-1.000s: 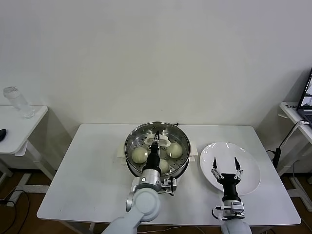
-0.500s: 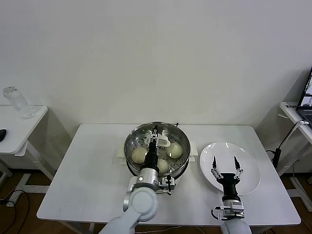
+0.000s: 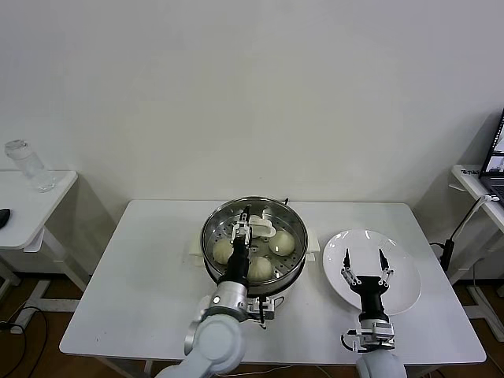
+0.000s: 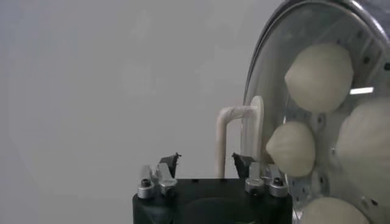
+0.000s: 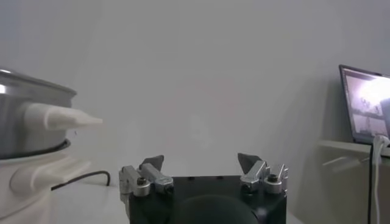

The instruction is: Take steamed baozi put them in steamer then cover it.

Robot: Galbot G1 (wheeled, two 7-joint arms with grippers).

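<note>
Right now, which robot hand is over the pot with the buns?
The left gripper, open above the lidded steamer. The right gripper hovers over the white plate instead.

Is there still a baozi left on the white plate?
No: in the head view the white plate is bare, with only the right gripper open above it.

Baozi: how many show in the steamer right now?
4, all under the cover in the steamer: baozi on its left, another on its right, one nearest the robot, one seen by the left wrist.
</note>
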